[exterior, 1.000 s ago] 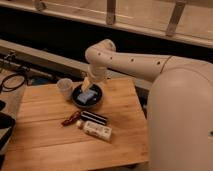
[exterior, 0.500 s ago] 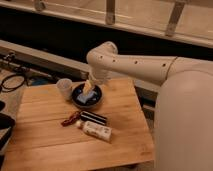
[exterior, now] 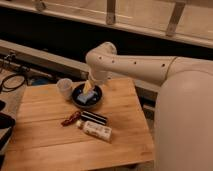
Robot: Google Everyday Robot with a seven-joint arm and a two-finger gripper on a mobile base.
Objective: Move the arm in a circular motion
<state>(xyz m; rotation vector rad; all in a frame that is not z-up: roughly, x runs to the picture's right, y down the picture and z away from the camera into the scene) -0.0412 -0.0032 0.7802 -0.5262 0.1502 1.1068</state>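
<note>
End effector [exterior: 88, 87] low over bowl [exterior: 101, 96], opening impossible to tell; seemingly mid-circle; next, arc the arm [exterior: 131, 68] clear of cup [exterior: 64, 88].

One arm [exterior: 135, 65], one hand [exterior: 89, 86] over one bowl [exterior: 99, 98], one cup [exterior: 65, 88], two packets [exterior: 96, 131], one bottle

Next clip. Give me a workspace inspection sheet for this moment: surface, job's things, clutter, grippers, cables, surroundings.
Surface: wooden table, light planks, several items on it.
Job's things: arm reaches in from the right, elbow bent above the table's far edge.
Clutter: white cup beside a dark bowl holding something blue; red item, dark bar and white bottle nearer the front.
Grippers: gripper points down over the bowl.
Cables: dark cables left of the table.
Surroundings: dark wall behind, railing posts above it.
</note>
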